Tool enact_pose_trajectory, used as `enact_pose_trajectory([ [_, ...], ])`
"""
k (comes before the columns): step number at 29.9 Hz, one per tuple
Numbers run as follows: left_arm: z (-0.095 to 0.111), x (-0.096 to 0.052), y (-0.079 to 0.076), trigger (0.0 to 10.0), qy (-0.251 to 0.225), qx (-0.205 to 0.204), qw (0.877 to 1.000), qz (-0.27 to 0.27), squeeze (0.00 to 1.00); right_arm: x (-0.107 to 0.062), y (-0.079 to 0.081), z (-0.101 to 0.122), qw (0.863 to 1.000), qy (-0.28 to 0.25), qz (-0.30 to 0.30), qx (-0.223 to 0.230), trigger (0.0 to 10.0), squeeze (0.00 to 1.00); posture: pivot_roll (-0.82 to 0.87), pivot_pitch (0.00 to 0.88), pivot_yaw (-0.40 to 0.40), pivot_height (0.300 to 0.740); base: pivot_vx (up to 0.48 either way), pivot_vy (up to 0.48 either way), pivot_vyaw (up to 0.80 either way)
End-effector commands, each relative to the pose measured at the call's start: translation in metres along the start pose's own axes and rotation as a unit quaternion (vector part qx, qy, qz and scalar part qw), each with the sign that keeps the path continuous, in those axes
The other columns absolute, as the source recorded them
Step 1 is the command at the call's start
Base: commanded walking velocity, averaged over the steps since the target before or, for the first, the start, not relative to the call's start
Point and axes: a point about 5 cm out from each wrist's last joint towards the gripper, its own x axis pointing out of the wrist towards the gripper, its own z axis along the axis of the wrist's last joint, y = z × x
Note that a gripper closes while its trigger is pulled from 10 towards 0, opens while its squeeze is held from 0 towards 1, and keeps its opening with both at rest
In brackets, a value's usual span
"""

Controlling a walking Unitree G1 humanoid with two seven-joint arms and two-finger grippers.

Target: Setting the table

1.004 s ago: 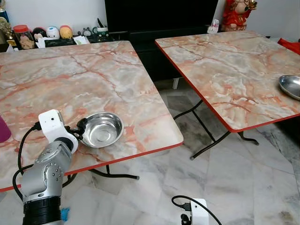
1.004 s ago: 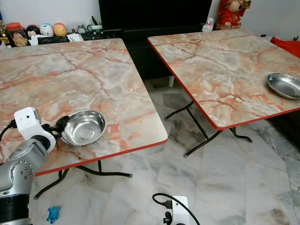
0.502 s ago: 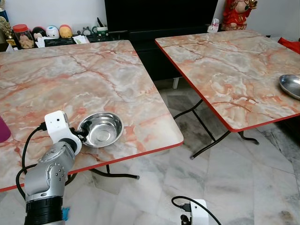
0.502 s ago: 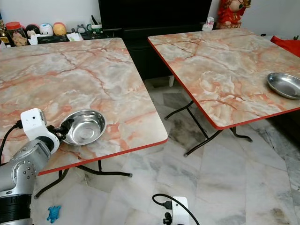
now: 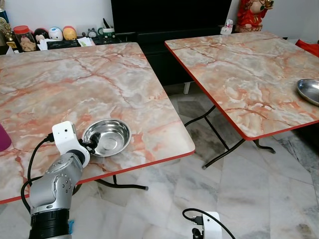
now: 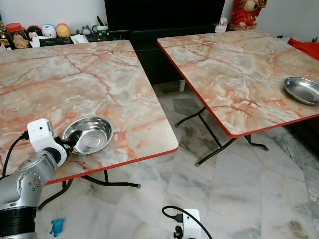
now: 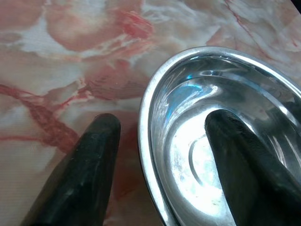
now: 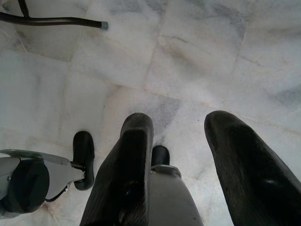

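A round steel bowl (image 5: 107, 137) sits on the left marble table (image 5: 75, 79), near its front edge. My left gripper (image 5: 90, 146) is at the bowl's near-left rim. In the left wrist view the bowl (image 7: 211, 141) has one black finger (image 7: 244, 169) inside it and the other finger (image 7: 89, 160) outside on the tabletop, with a small gap to the rim; the gripper (image 7: 162, 120) is open. My right gripper (image 8: 178, 120) hangs low over the floor, open and holding nothing. A second steel dish (image 5: 309, 90) lies on the right table (image 5: 249, 59) near its right edge.
A floor gap with black folding legs (image 5: 214, 134) separates the two tables. Jars and figurines (image 5: 45, 36) line a shelf at the back left beside a dark TV unit (image 5: 169, 20). A purple object (image 5: 4, 137) sits at the left edge. A blue toy (image 6: 56, 226) lies on the floor.
My left wrist has moved to the right and nearer to me along the bowl's rim. The bowl has not moved. The right arm has not moved.
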Motion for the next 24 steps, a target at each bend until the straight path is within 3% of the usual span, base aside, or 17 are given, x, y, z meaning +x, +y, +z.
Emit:
enact_pose_trajectory([
  [1, -0.0055, -0.0008, -0.0001, 0.0, 0.013, 0.006, 1.0, 0.008, 0.0, -0.0009, -0.0018, -0.005, 1.0, 0.009, -0.001, -0.001, 10.0, 0.0, 0.18, 0.038, -0.055, 0.74, 0.0, 0.0, 0.0],
  [24, -0.0038, -0.0012, 0.0003, 0.0, 0.007, 0.006, 1.0, 0.014, 0.0, -0.0011, -0.0031, -0.0062, 1.0, 0.011, -0.002, -0.003, 10.0, 0.0, 0.18, 0.038, -0.057, 0.74, 0.0, 0.0, 0.0],
])
